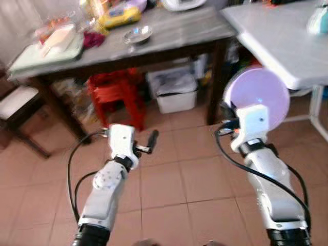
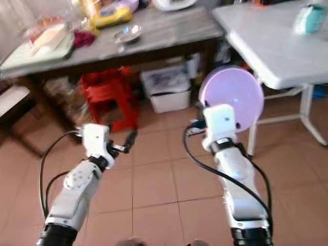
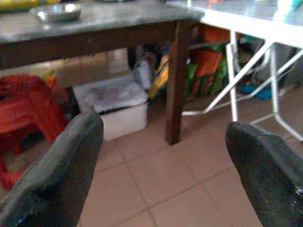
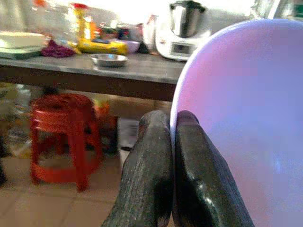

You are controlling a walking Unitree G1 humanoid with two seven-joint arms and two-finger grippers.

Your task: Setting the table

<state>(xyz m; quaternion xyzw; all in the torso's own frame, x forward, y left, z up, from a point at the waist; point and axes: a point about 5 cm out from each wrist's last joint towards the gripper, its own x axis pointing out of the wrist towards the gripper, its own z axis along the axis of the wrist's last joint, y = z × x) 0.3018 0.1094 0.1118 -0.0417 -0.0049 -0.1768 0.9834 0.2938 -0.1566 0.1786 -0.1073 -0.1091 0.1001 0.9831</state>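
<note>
The right claw (image 4: pixel 171 142) is clenched on the rim of a lilac plate (image 1: pixel 258 97), its two black fingers (image 4: pixel 147 175) pressed together with the plate's edge pinched between them; the plate stands on edge, lifted clear of the tiled floor (image 1: pixel 169 179), its face turned toward the robot's head. Just beyond the plate and to the claw's right lies the near corner of a white folding tabletop (image 1: pixel 287 46), with a pale teal object (image 1: pixel 319 19) at its far edge. To the right claw's left and farther off stands a dark wooden tabletop (image 1: pixel 169 36) carrying a small steel bowl (image 1: pixel 137 34), a yellow packet (image 1: pixel 119 16), a white kitchen appliance (image 4: pixel 182 28) and a pale tray (image 1: pixel 46 48). Under it sit a red plastic stool (image 1: pixel 115 97) and a white lidded bin (image 1: pixel 177 92). The left claw (image 1: pixel 152 142) hangs released and empty over the floor, its fingers (image 3: pixel 61 170) spread wide apart; the stool and bin lie ahead of it, well apart from its fingertips.
</note>
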